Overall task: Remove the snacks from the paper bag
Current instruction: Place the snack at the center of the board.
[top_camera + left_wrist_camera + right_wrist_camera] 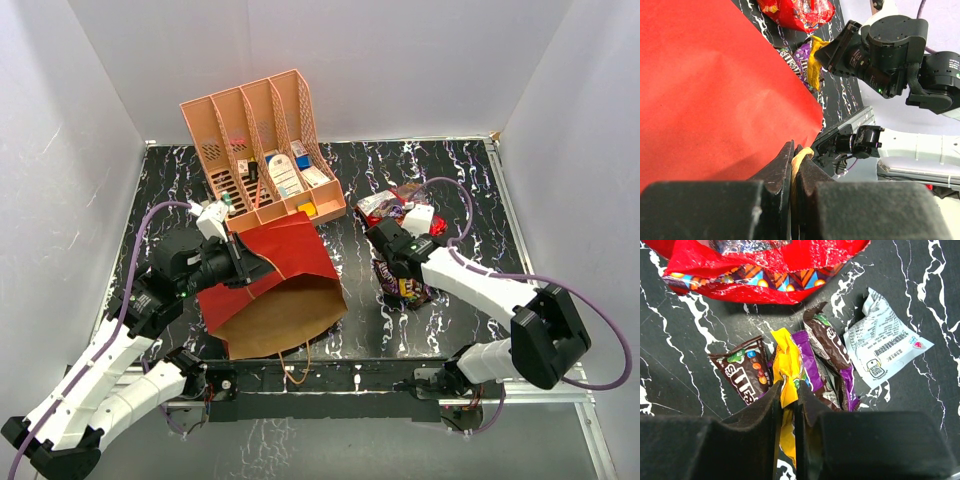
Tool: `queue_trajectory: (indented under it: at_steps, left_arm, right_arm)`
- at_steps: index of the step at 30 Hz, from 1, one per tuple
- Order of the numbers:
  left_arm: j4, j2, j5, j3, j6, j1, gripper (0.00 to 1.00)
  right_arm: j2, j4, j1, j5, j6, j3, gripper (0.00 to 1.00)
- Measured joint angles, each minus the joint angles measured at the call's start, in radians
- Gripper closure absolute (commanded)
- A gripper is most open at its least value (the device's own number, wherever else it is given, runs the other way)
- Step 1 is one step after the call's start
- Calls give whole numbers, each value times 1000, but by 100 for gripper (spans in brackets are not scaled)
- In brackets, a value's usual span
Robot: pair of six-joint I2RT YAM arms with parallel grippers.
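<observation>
The red paper bag (285,255) lies on its side at centre left, its brown kraft mouth (275,320) facing the near edge. My left gripper (238,262) is shut on the bag's tan cord handle (800,159) at the bag's red wall (715,90). My right gripper (393,255) is opening around a yellow candy pack (786,367), low over a pile of snacks. Beside it lie a dark brown pack (742,370), a purple pack (812,362), a silvery white wrapper (885,342) and a shiny red bag (765,262), which also shows in the top view (380,205).
The salmon-pink slotted organizer (265,150) with small boxes and cards stands behind the bag. A loose cord handle (300,365) hangs over the near rail. White walls enclose the black marbled table (460,180).
</observation>
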Motion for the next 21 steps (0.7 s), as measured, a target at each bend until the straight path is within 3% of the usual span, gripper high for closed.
queue_trajectory:
  at_steps: [10,16,21]
  left_arm:
    - [0,2,0,0,0,0,100]
    - [0,2,0,0,0,0,100]
    - [0,2,0,0,0,0,100]
  right_arm:
    - [29,10,0,0,-2,23,48]
    - [-1,22,0,-9,-61,27,38]
    - [-147,135,0,-87,-211,-6,32]
